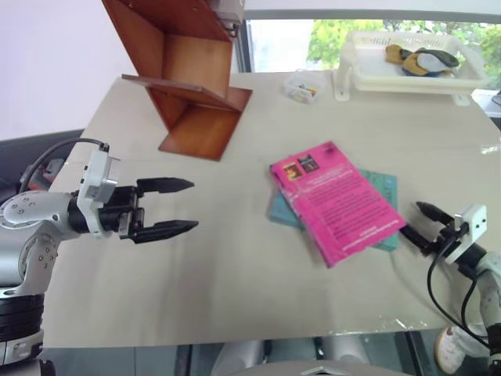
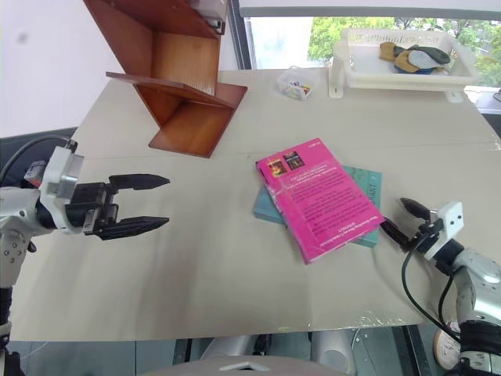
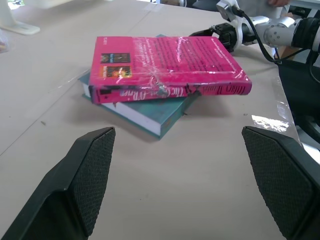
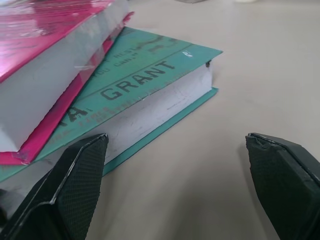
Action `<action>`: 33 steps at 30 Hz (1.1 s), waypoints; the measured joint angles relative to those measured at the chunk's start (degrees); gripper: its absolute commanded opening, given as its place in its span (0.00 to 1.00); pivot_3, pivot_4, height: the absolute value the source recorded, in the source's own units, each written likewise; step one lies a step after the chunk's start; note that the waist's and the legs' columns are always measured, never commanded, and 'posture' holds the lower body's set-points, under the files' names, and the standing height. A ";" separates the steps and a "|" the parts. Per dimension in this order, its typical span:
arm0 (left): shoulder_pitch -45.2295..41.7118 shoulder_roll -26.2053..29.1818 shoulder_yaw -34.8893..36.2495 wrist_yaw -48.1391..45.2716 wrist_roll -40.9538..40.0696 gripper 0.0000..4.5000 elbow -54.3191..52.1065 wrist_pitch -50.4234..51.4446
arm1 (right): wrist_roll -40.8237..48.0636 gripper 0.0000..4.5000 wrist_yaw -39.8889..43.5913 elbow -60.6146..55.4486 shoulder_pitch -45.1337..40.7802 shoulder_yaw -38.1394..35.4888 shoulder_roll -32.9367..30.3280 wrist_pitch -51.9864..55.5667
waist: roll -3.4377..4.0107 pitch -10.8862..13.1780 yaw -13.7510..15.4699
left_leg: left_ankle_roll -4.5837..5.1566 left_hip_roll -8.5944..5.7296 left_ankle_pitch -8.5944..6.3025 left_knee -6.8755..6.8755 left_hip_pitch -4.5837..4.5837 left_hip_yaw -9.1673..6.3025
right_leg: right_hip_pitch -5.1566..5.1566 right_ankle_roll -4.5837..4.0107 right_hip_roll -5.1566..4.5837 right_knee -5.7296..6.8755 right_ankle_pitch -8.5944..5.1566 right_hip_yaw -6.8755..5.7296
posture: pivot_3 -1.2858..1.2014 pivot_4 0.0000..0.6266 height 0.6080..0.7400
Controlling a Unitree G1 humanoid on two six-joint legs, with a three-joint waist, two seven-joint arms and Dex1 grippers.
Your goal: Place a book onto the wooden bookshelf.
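From the head camera, the left gripper (image 1: 182,206) hovers over the table (image 1: 235,298) with fingers spread wide, holding nothing. The right gripper (image 1: 423,222) sits just beside the books, fingers apart and empty. The book (image 1: 337,200), glossy pink, lies flat and askew on the teal-green book (image 1: 385,188), well apart from the wooden bookshelf (image 1: 192,86). A white basket (image 1: 407,74) stands by the window.

In the left wrist view, both pads frame bare table, the pink book's creased spine beyond them.

The right wrist view shows its fingers (image 4: 75,185) open near the teal cover.
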 measured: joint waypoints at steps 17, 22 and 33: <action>0.05 0.00 0.00 0.59 0.04 0.97 -0.14 0.07 | -2.47 1.00 -6.21 -4.00 -2.64 1.37 0.29 -1.22 | 0.01 0.01 0.06 | 0.00 -0.01 0.00 -0.02 0.02 0.00 | 0.00 0.00 0.08 0.00 0.00 -0.01 | 0.52 0.24 1.00; -0.42 0.00 -0.92 0.60 0.07 0.97 -0.16 0.06 | -2.29 1.00 -10.12 -8.38 -6.70 1.81 2.10 -0.93 | 0.01 0.01 -0.18 | -0.07 0.03 0.04 -0.16 0.10 0.01 | -0.01 -0.03 0.05 0.01 0.01 0.04 | 0.52 0.24 1.00; 0.06 -0.01 -1.23 0.62 0.09 0.97 -0.20 0.00 | -5.65 1.00 -12.62 -11.89 -7.86 8.70 4.55 1.26 | -0.01 0.02 0.02 | -0.07 -0.01 0.05 -0.17 0.09 0.00 | -0.01 -0.03 0.09 -0.02 0.01 0.02 | 0.52 0.24 1.00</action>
